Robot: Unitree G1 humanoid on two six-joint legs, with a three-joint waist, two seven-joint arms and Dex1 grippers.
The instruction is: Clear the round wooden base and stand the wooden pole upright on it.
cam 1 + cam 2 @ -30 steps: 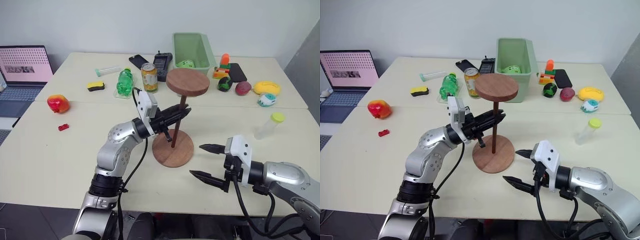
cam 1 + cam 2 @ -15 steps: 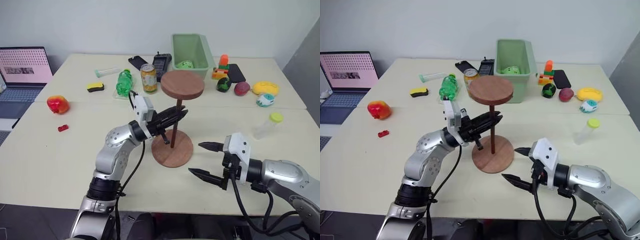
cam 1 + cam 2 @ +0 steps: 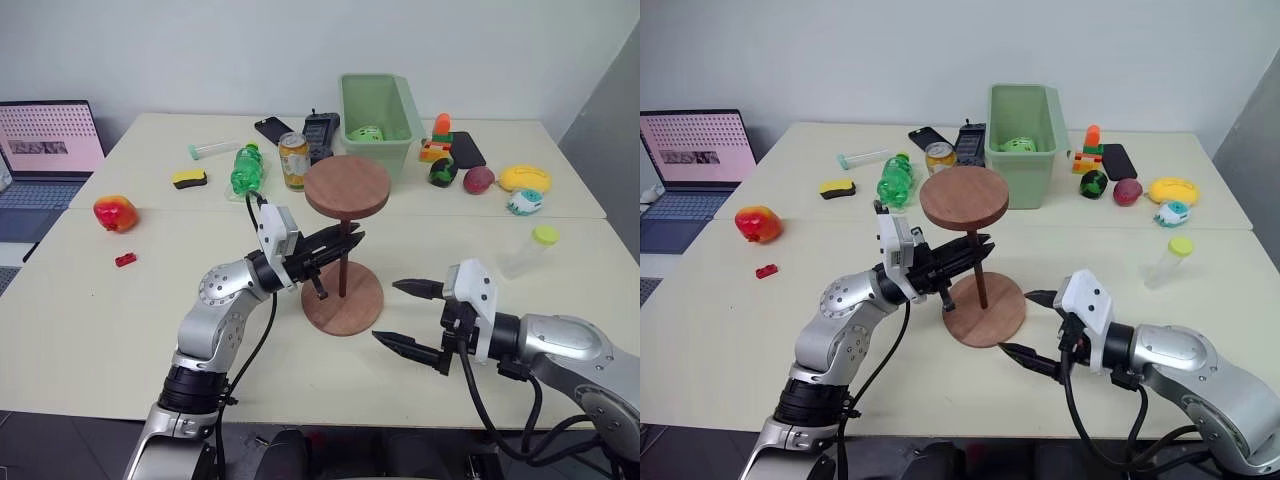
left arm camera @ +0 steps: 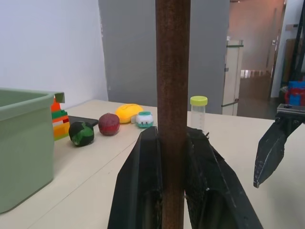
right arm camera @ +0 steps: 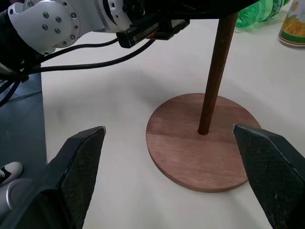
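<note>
Right gripper (image 3: 410, 317) nearest the table's front edge, fingers spread wide apart with nothing between them, hovering just beside the round wooden base (image 3: 343, 297) on its right. Base lies flat on the cream table (image 3: 90, 320), bare apart from the rod. The wooden pole (image 3: 344, 262) stands upright with its lower end at the base's centre and its brown disc on top. Left gripper (image 3: 347, 238) is clamped on the pole at mid-height, fingers (image 4: 143, 191) pressed against either side of the rod. Right of the base, near the table edge, a clear tube with yellow-green cap (image 3: 530, 250). Left side: small red piece (image 3: 125, 259) and red-yellow fruit (image 3: 116, 212). Farther back: green bottle (image 3: 245, 169), drink can (image 3: 294, 160), green bin (image 3: 376, 108), laptop (image 3: 48, 140) at far left
</note>
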